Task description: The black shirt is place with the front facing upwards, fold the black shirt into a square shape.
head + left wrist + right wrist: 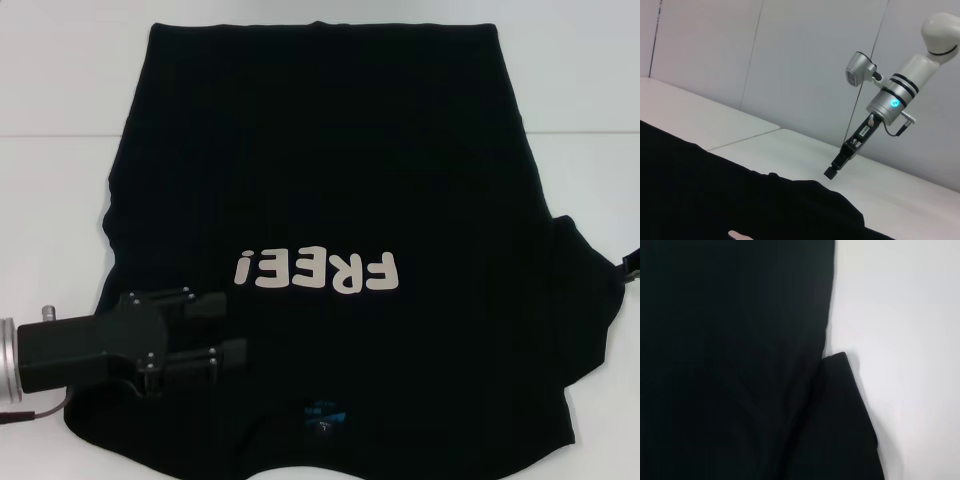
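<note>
- Covering most of the white worktop (60, 90), the black shirt (330, 170) lies spread flat with its front up; its hem runs along the far edge and its collar sits at the near edge, so the cream "FREE!" lettering (317, 270) reads upside down from the robot's head.
- Spreading toward the right edge of the worktop, the shirt's right sleeve (590, 300) lies flat; the right wrist view shows this sleeve's corner (840, 360) lying on the white surface just beside the shirt's body.
- Reaching in from the near left corner of the worktop, the left gripper (235, 330) hangs over the shirt's near left part, below and left of the lettering; its two black fingers (200, 303) stand apart with a gap between them and hold nothing.
- Showing only as a sliver at the right edge in the head view, the right gripper (835, 167) appears in the left wrist view pointing down just over the right side of the shirt; whether its fingers are spread or closed cannot be told.
- Sitting inside the collar at the near edge is a small blue neck label (325, 410).
</note>
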Robot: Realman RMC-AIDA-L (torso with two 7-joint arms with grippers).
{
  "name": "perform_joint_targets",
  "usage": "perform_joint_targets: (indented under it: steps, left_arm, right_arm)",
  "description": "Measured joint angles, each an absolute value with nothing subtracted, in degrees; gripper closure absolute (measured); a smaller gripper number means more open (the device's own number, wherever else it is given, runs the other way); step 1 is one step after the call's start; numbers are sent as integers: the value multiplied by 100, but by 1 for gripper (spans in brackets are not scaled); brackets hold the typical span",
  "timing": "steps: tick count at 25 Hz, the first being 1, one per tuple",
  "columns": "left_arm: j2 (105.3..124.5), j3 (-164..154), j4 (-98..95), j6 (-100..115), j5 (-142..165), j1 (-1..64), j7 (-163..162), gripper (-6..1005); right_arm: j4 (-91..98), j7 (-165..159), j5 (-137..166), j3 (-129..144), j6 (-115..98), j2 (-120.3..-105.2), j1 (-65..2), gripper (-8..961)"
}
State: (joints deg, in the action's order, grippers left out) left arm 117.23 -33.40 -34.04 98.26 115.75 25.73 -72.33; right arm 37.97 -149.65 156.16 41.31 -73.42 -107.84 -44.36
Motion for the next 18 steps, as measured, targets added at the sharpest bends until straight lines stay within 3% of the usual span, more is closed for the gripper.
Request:
perform_joint_targets:
  steps: [14, 18]
  left_arm:
    - [11724, -3362, -3392, 9823, 11575, 2556, -7234, 298]
    - [11724, -3357, -3392, 9821, 11575, 2557, -7240, 299]
  right_arm:
    - [3456, -14971, 15833, 4201, -6880, -10912, -4566, 208]
    - [3299, -14960, 15833, 4210, -6795, -10938, -4640, 210]
